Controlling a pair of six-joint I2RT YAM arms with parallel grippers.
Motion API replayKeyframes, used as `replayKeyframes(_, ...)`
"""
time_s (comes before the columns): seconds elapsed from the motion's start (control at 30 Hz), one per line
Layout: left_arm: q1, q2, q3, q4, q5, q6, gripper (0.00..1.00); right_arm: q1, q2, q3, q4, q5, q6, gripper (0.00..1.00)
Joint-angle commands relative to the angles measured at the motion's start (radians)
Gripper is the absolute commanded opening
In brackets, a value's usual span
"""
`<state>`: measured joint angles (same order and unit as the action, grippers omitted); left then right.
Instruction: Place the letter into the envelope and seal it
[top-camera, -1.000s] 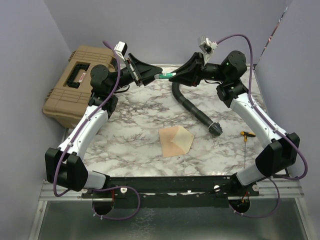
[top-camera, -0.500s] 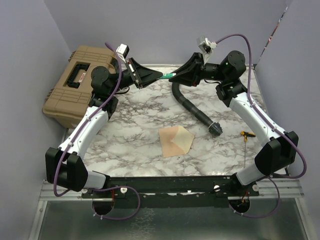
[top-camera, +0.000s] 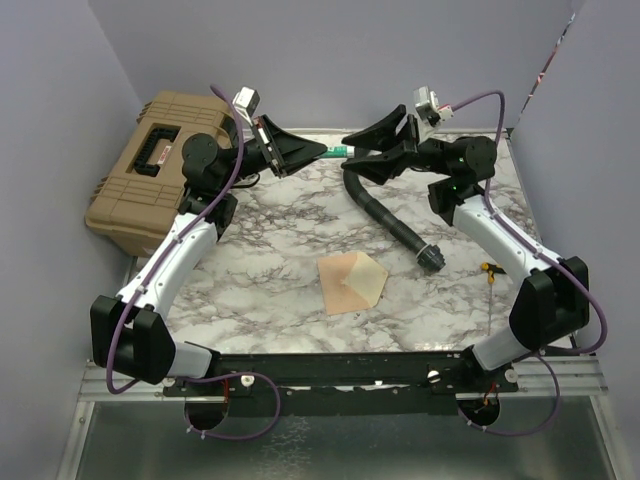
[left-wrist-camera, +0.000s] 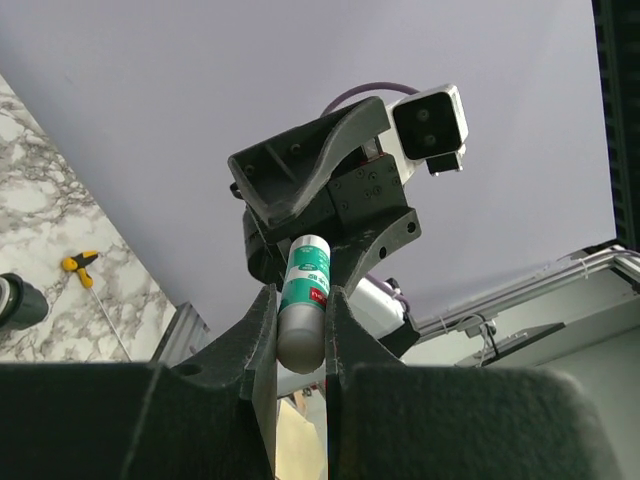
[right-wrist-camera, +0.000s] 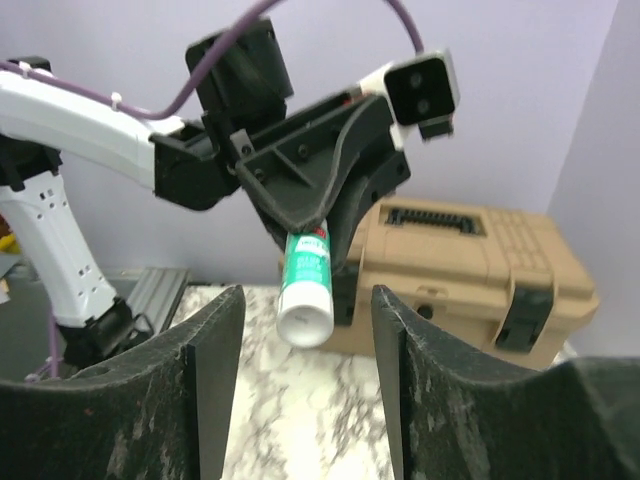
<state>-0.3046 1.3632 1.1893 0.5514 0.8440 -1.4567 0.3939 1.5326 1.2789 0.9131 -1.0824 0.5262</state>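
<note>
Both arms are raised over the far edge of the tabletop (top-camera: 250, 265), their tips meeting in the air. The left gripper (top-camera: 318, 152) is clamped on a green-and-white glue stick (top-camera: 335, 151); in the left wrist view its fingers (left-wrist-camera: 262, 320) press both sides of the tube (left-wrist-camera: 303, 300). The right gripper (top-camera: 350, 152) faces it with its jaws well apart. From the right wrist view the tube (right-wrist-camera: 305, 285) hangs between the right fingers (right-wrist-camera: 215, 350) with a gap on each side, so only the left arm carries it. That reads as a hand-over or a cap pull ahead of sealing, though which end has the cap, and whether it is on, is not clear.

The envelope (top-camera: 352, 283) lies flat near the middle of the near edge, well apart from both grippers, its pointed flap open toward the right edge. The letter cannot be told apart from it from above: it may be inside or lying on it. The left wrist view shows only a pale sliver of paper between its fingers.

A tan case (top-camera: 150, 170) sits off the far left corner, a black hose (top-camera: 385, 210) curves across the far right part, and a small yellow-handled tool (top-camera: 492, 268) lies by the right edge
</note>
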Motion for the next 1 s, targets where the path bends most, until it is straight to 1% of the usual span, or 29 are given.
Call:
replayKeyframes(0.0, -0.021, -0.012, -0.009, 0.077, -0.035, -0.044, 0.0, 0.015, 0.07, 0.008, 0.366, 0.058, 0.156, 0.57)
replayKeyframes(0.1, -0.035, -0.013, -0.016, 0.102, -0.064, -0.057, 0.0, 0.024, 0.115, 0.043, 0.432, 0.063, 0.221, 0.57)
replayKeyframes(0.2, -0.055, -0.014, -0.032, 0.137, -0.098, -0.068, 0.0, 0.035, 0.129, 0.054, 0.44, 0.076, 0.221, 0.57)
replayKeyframes(0.3, -0.073, -0.007, -0.043, 0.159, -0.119, -0.073, 0.0, 0.043, 0.131, 0.057, 0.437, 0.089, 0.217, 0.55)
replayKeyframes(0.47, -0.077, -0.006, -0.076, 0.211, -0.151, -0.108, 0.0, 0.045, 0.123, 0.047, 0.445, 0.107, 0.218, 0.53)
replayKeyframes(0.63, -0.077, -0.006, -0.087, 0.29, -0.18, -0.149, 0.0, 0.046, 0.12, 0.038, 0.438, 0.11, 0.211, 0.47)
replayKeyframes(0.97, -0.077, -0.004, -0.101, 0.317, -0.186, -0.161, 0.0, 0.046, 0.105, 0.037, 0.394, 0.109, 0.168, 0.47)
